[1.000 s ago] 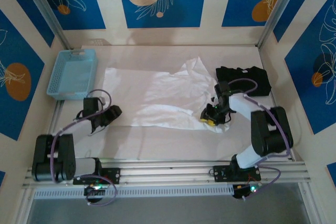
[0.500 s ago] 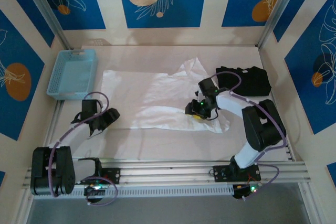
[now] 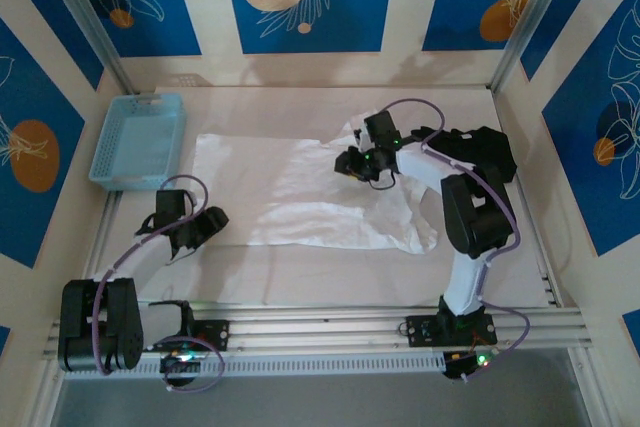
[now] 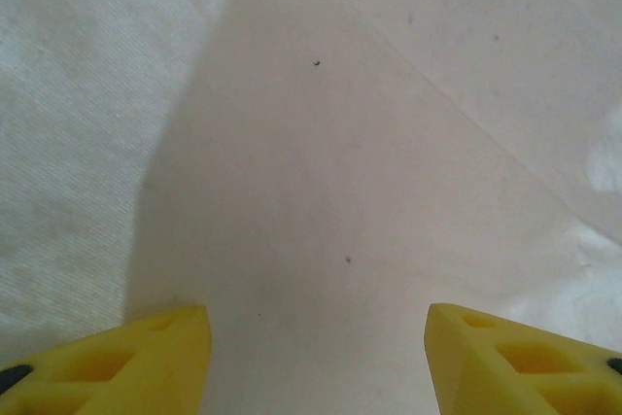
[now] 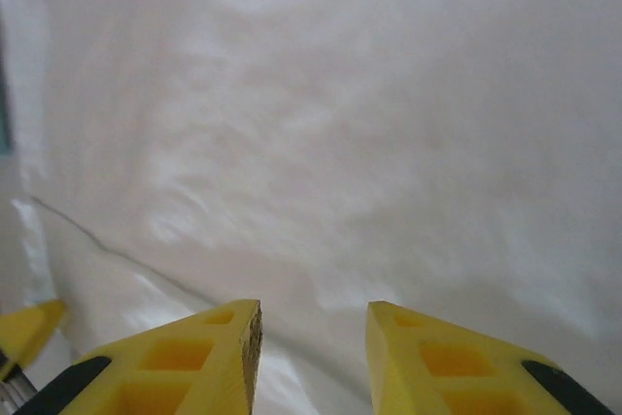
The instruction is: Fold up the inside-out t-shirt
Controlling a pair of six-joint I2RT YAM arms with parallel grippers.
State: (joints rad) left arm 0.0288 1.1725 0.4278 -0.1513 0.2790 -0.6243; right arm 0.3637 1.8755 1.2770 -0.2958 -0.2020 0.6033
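Right claw (image 5: 313,306), jaws slightly parted, empty, hangs over the t-shirt (image 3: 290,182); left claw (image 4: 316,310) gapes over its near-left corner.

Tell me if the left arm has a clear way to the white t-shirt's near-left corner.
Probably yes: the left arm's fingers stand open just over the near-left corner of the t-shirt.

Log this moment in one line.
left gripper: open, over t-shirt's near-left corner | right gripper: open, above t-shirt's far right part | t-shirt: spread out, rumpled at right, not yet folded
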